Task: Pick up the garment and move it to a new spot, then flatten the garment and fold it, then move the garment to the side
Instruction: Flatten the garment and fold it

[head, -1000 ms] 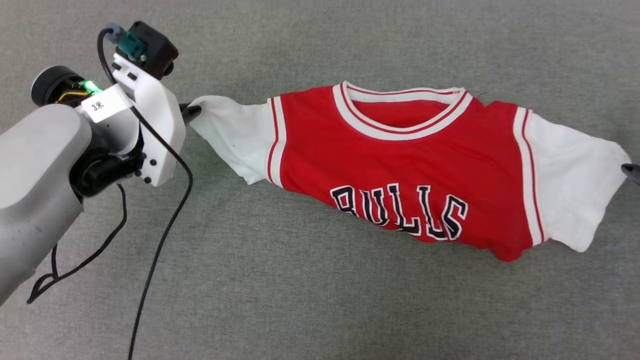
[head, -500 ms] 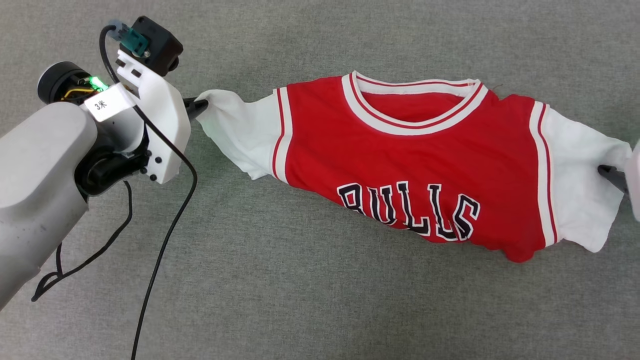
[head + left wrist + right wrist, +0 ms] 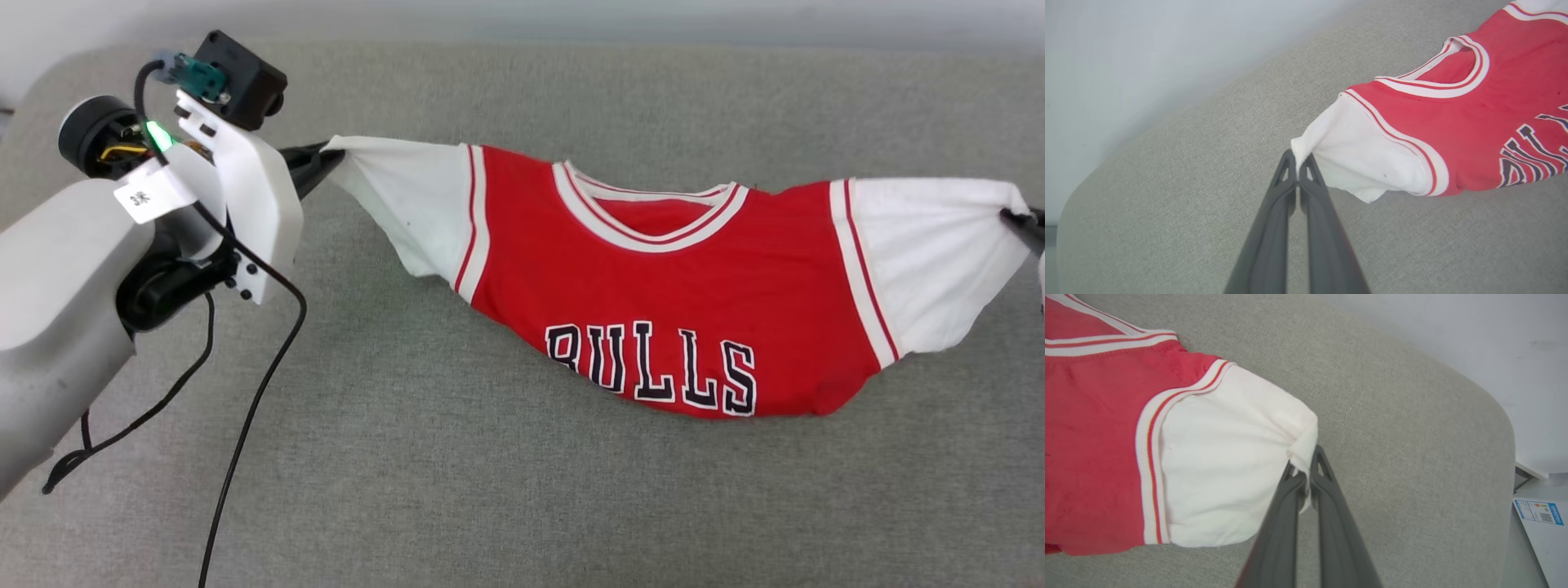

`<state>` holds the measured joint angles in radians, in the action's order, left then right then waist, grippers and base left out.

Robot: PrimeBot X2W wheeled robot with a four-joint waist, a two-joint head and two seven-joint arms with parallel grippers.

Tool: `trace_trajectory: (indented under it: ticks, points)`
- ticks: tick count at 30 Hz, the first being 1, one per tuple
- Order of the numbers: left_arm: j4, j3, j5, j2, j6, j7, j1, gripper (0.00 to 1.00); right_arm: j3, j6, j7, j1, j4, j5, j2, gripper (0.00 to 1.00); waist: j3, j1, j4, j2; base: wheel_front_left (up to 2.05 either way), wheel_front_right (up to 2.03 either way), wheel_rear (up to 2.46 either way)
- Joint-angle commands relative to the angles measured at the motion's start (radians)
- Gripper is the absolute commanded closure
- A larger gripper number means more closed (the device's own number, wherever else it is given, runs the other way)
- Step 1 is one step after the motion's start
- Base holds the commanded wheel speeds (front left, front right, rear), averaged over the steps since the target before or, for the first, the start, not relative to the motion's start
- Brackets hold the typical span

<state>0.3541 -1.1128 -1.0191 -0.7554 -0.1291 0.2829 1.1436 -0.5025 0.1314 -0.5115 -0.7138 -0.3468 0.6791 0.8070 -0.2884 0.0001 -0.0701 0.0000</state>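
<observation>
The garment (image 3: 669, 286) is a red jersey T-shirt with white short sleeves, striped trim and black lettering. It hangs stretched between both grippers, with its middle sagging toward the grey cushion (image 3: 490, 490). My left gripper (image 3: 322, 155) is shut on the tip of one white sleeve (image 3: 1355, 163). In the left wrist view that gripper (image 3: 1298, 157) pinches the cloth between its fingertips. At the right edge of the head view, my right gripper (image 3: 1020, 219) is shut on the other white sleeve (image 3: 1220, 457). The right wrist view shows this gripper (image 3: 1306, 457) with a fold of cloth between its fingers.
The grey cushion's rounded back edge (image 3: 571, 45) meets a pale wall (image 3: 1147, 49). A black cable (image 3: 245, 425) hangs from my left wrist over the cushion. Beyond the cushion's corner stands a white box with a blue label (image 3: 1539, 512).
The right gripper closed on the right sleeve. Both grippers rose, so the shirt lifted and now hangs taut between them. The head view shifted, and the cushion's back edge came into sight.
</observation>
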Motion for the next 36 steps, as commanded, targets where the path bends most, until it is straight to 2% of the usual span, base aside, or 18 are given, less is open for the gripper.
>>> trace_trajectory:
  ticks: [1,5,11,17,21,26,27,28,30,31,36]
  points:
    - [-0.009,0.009,0.01,-0.016,0.0,-0.019,-0.006,1.0,0.0,-0.001,0.02,-0.005,0.014,0.011,0.015,1.0,0.046,-0.0001,0.015,0.0,0.0,0.0,0.0]
    - [-0.048,0.028,0.031,-0.035,0.009,-0.071,0.013,1.0,0.017,-0.001,0.092,-0.009,0.056,0.015,0.046,1.0,0.094,-0.0001,0.027,0.0,0.0,0.0,0.0]
    - [-0.117,0.08,0.058,-0.061,0.051,-0.14,0.059,1.0,0.071,-0.001,0.154,-0.044,0.127,0.007,0.076,1.0,0.136,-0.0001,0.038,0.0,0.0,0.0,0.0]
    - [-0.169,0.125,0.087,-0.062,0.081,-0.163,0.141,1.0,0.159,-0.001,0.174,-0.114,0.196,-0.011,0.068,1.0,0.134,-0.0001,0.044,0.0,0.0,0.0,0.0]
    - [-0.152,0.142,0.12,-0.03,0.083,-0.152,0.235,1.0,0.192,-0.001,0.161,-0.199,0.205,-0.063,0.047,1.0,0.09,-0.0001,0.044,0.0,0.0,0.0,0.0]
    - [-0.085,0.154,0.162,0.016,0.076,-0.145,0.351,1.0,0.177,-0.002,0.146,-0.338,0.176,-0.137,0.013,1.0,0.015,-0.0001,0.051,0.0,0.0,0.0,0.0]
    - [-0.033,0.165,0.188,0.047,0.071,-0.159,0.418,1.0,0.169,-0.002,0.145,-0.428,0.137,-0.183,-0.014,1.0,-0.031,-0.0001,0.055,0.0,0.0,0.0,0.0]
    - [-0.033,0.165,0.188,0.047,0.071,-0.159,0.418,1.0,0.169,-0.002,0.145,-0.428,0.137,-0.183,-0.014,1.0,-0.031,-0.0001,0.055,0.0,0.0,0.0,0.0]
    - [0.059,0.181,0.22,0.093,0.062,-0.191,0.518,1.0,0.154,-0.001,0.162,-0.574,0.059,-0.257,-0.064,1.0,-0.097,-0.0001,0.061,0.0,0.0,0.0,0.0]
    - [0.059,0.181,0.22,0.093,0.062,-0.191,0.518,1.0,0.154,-0.001,0.162,-0.574,0.059,-0.257,-0.064,1.0,-0.097,-0.0001,0.061,0.0,0.0,0.0,0.0]
    - [0.213,0.229,0.255,0.158,0.05,-0.289,0.688,1.0,0.127,-0.002,0.229,-0.806,-0.078,-0.366,-0.128,1.0,-0.175,-0.0001,0.068,0.0,0.0,0.0,0.0]
